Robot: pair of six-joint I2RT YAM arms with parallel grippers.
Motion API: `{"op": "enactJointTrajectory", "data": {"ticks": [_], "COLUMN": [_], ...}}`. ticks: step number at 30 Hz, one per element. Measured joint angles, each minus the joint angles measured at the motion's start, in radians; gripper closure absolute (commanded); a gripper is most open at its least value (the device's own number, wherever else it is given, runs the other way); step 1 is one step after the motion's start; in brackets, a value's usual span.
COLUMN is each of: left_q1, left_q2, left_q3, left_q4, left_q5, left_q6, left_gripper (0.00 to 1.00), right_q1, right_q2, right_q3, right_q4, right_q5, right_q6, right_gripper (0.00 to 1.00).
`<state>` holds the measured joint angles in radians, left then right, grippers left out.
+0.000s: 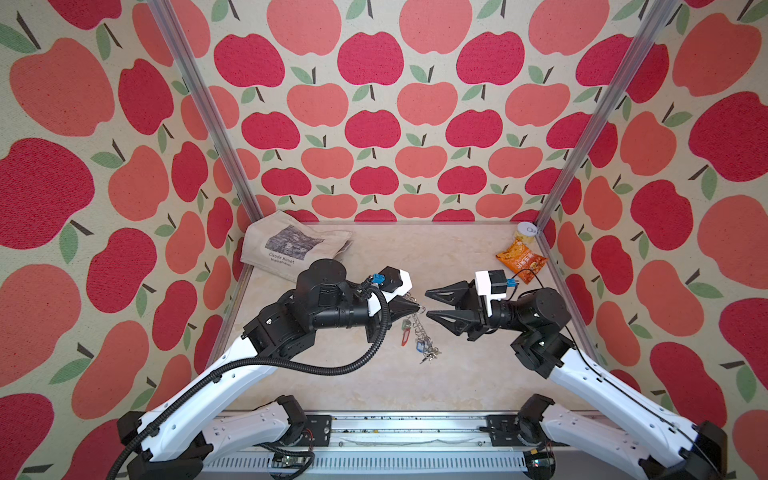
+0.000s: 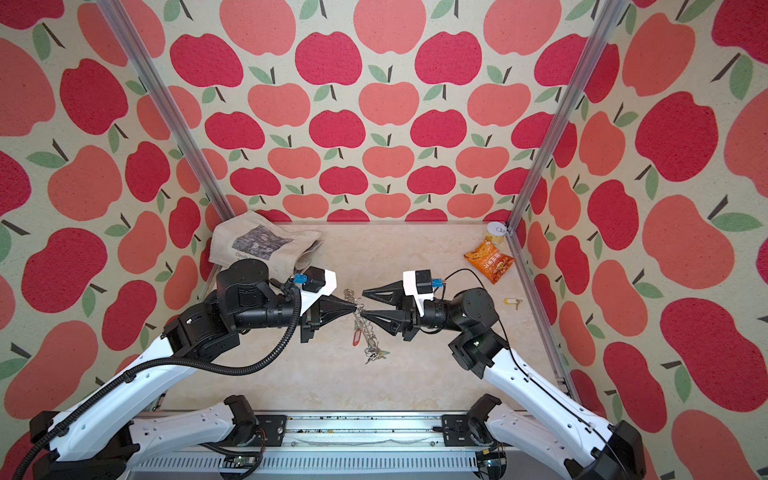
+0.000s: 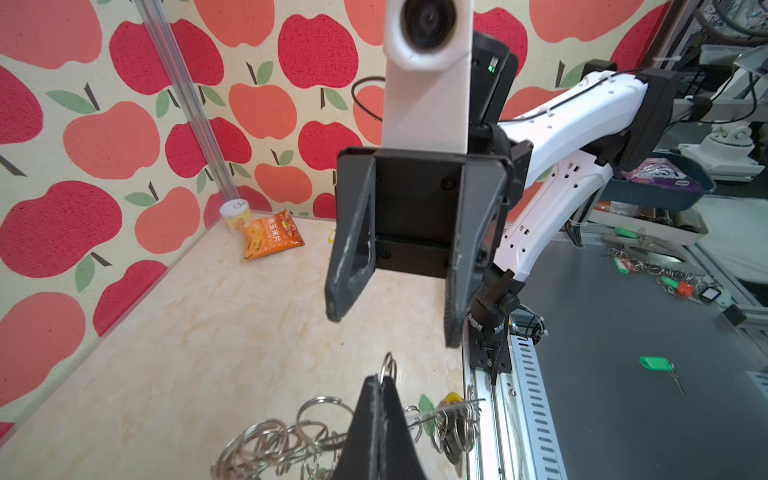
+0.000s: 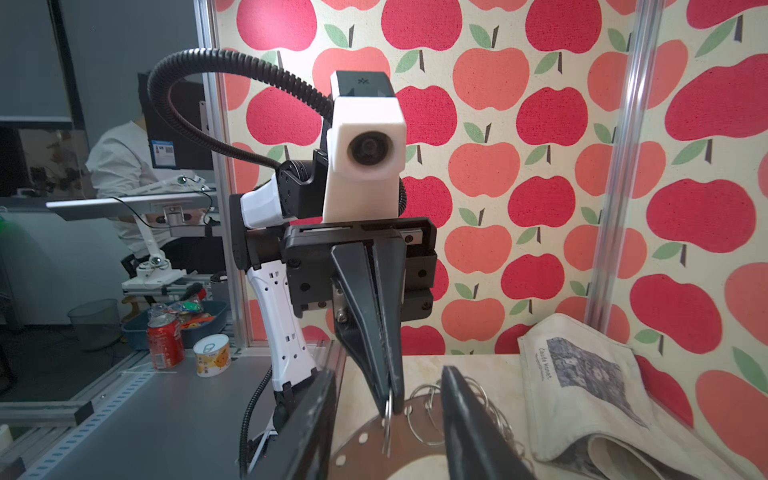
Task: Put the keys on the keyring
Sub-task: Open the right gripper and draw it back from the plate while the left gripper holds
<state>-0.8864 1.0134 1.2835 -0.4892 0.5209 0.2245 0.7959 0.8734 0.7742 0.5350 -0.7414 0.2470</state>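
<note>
Your left gripper (image 1: 417, 309) is clamped tight, its tips pinching one wire loop (image 4: 387, 411) on the rim of the keyring (image 4: 353, 446). Your right gripper (image 1: 428, 303) faces it tip to tip, jaws parted with nothing between them. Its nearer finger (image 2: 376, 318) sits just beside the left tips.

From the pinch, the keyring shows edge-on in both top views, a line of loops running toward the near edge of the table (image 1: 457, 374). Keys hang at that near end, with a red tag (image 1: 405, 334), a blue tag (image 1: 419, 344) and a green tag (image 2: 384, 354). You cannot tell whether the ring's low end touches the table.

A loose yellow-tagged key (image 2: 512, 301) lies well apart, by the right wall. A cloth bag (image 1: 286, 245) and a snack packet (image 1: 521, 259) sit near the back corners.
</note>
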Motion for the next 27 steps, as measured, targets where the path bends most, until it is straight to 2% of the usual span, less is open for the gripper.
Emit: {"op": "enactJointTrajectory", "data": {"ticks": [8, 15, 19, 27], "left_q1": [-0.045, -0.069, -0.07, -0.07], "left_q2": [0.04, 0.061, 0.061, 0.019], "left_q3": [0.125, 0.163, 0.163, 0.09], "left_q4": [-0.153, -0.203, -0.216, -0.161], "left_q5": [-0.084, -0.122, -0.128, -0.149], "left_q6": [0.119, 0.171, 0.181, 0.17], "left_gripper": [1.0, 1.0, 1.0, 1.0], "right_q1": [0.054, 0.087, 0.088, 0.088], "right_q2": [-0.019, 0.017, 0.014, -0.016], "right_q3": [0.1, 0.101, 0.101, 0.103], "right_q4": [-0.309, -0.415, -0.424, -0.496], "right_q5": [0.079, 0.121, 0.124, 0.209], "right_q6": [-0.204, -0.277, -0.293, -0.334], "right_gripper": [0.52, 0.63, 0.65, 0.44]}}
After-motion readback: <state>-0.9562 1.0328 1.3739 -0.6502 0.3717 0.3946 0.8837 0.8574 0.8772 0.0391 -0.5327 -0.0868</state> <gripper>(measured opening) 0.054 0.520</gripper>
